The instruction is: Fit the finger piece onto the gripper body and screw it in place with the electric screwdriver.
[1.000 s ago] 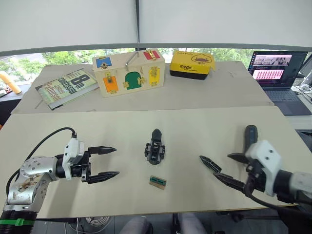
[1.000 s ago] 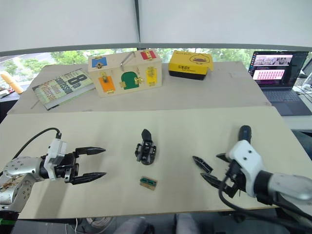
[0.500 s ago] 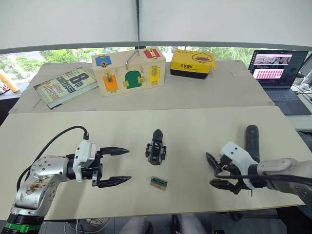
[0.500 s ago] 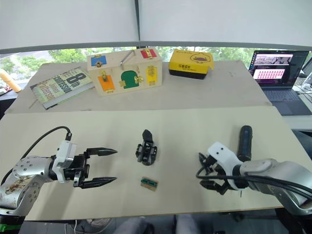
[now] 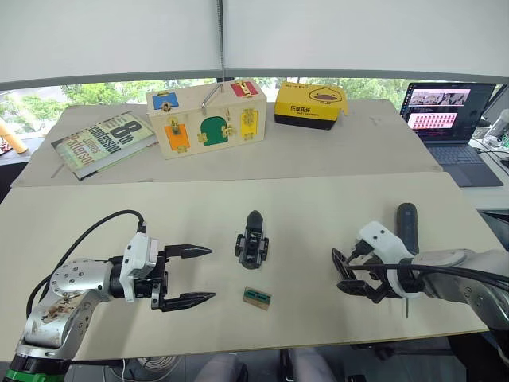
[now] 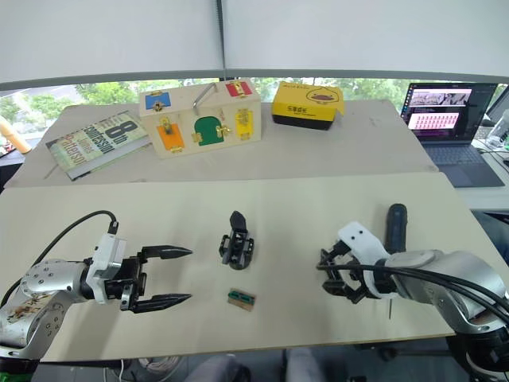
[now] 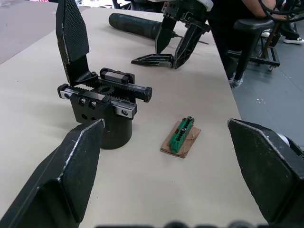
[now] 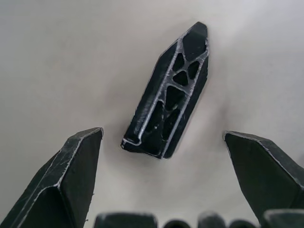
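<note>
Fingers on my right gripper (image 8: 161,156) are spread wide and point down at the table (image 5: 318,215), with the finger piece (image 8: 167,112) lying flat between them, touching neither. It rests on its side, ribbed hollow face up, pointed end away from the wrist. In the head view that gripper (image 5: 351,274) sits at about 4 o'clock from the gripper body (image 5: 253,239), well apart from it.

Just beyond my right gripper, at roughly 1 o'clock from it, the electric screwdriver (image 5: 407,220) lies on the table, its dark barrel running away from me. I can make out its bit from the head view.

My left gripper (image 5: 191,276) is also wide open, nothing in it, its two black fingers level above the table and aimed toward the gripper body, which is at about 2 o'clock from the fingertips and clear of them. In the left wrist view the gripper body (image 7: 102,102) stands on its round base with its single finger upright and the toothed rails across its top. A small green-brown tray (image 7: 182,139) lies just beside it; in the head view the tray (image 5: 257,297) is at 6 o'clock from the body.

At 12 o'clock, on the far board, I see a wooden latch box (image 5: 208,118), a yellow box (image 5: 311,104) and a book, with a laptop (image 5: 445,118) off the board to its right.
</note>
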Controlling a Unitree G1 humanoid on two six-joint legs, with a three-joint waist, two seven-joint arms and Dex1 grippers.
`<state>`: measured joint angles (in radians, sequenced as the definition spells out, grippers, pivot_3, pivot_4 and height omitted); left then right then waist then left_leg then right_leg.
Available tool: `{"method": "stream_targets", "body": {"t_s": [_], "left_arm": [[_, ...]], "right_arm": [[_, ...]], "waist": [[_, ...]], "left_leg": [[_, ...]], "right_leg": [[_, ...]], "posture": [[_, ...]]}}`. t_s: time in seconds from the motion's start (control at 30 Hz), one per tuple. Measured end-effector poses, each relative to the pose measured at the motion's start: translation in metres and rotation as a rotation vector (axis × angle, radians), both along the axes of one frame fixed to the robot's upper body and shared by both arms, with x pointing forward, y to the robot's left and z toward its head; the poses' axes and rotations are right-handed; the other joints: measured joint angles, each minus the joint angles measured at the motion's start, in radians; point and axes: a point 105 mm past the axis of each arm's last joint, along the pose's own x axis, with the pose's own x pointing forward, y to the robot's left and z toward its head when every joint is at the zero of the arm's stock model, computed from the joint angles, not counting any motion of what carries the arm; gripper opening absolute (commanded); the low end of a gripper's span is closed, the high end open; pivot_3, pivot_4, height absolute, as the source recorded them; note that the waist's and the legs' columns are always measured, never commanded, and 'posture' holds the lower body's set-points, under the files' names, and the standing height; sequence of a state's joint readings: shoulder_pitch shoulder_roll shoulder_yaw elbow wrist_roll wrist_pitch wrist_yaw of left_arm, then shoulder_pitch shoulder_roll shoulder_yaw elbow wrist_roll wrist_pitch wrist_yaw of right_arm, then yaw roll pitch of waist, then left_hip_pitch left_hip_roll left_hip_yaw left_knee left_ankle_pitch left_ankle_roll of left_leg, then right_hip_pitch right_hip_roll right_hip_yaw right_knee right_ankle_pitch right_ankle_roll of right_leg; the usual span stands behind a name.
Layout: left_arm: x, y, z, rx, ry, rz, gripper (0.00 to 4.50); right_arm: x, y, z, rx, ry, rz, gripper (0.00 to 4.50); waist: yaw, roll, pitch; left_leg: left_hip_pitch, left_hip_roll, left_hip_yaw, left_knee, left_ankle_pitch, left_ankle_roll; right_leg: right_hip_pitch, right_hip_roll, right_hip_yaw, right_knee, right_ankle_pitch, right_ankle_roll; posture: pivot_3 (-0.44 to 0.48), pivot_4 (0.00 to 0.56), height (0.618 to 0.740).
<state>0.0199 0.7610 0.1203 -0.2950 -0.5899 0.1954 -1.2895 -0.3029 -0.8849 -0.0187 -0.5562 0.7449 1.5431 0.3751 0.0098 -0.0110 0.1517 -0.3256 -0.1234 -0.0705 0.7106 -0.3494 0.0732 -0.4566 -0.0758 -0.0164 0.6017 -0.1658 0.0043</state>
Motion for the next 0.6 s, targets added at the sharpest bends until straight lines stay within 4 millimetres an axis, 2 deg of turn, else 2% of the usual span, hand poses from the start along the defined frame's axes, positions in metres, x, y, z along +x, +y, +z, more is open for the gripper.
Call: {"method": "stream_targets", "body": {"t_s": [0.27, 0.37, 0.6], "left_arm": [[0.0003, 0.0, 0.0, 0.0, -0.001, 0.002, 4.39], [0.0004, -0.0003, -0.0002, -0.001, -0.001, 0.003, 4.5], [0.0013, -0.0004, 0.0004, 0.0, -0.004, 0.003, 4.5]], "right_arm": [[0.0003, -0.0002, -0.0045, -0.041, -0.013, -0.047, 4.5], [0.0, -0.0001, -0.0057, -0.051, -0.014, -0.05, 3.73], [-0.0043, -0.0035, -0.0091, -0.066, -0.007, -0.064, 1.24]], "waist": [[0.001, -0.002, -0.001], [0.001, -0.002, -0.002], [0.002, -0.003, -0.002]], "left_leg": [[0.002, 0.0, 0.0, 0.0, -0.001, -0.003], [0.003, 0.0, 0.0, 0.0, -0.002, -0.004], [0.003, 0.0, 0.0, -0.001, -0.002, -0.004]], "right_leg": [[0.002, 0.0, 0.0, 0.0, 0.0, 0.0], [0.002, 0.0, 0.0, 0.0, 0.0, 0.0], [0.002, 0.0, 0.0, 0.0, 0.0, 0.0]], "posture": [[0.0, 0.15, 0.74], [0.0, 0.15, 0.74], [0.0, 0.15, 0.74]]}}
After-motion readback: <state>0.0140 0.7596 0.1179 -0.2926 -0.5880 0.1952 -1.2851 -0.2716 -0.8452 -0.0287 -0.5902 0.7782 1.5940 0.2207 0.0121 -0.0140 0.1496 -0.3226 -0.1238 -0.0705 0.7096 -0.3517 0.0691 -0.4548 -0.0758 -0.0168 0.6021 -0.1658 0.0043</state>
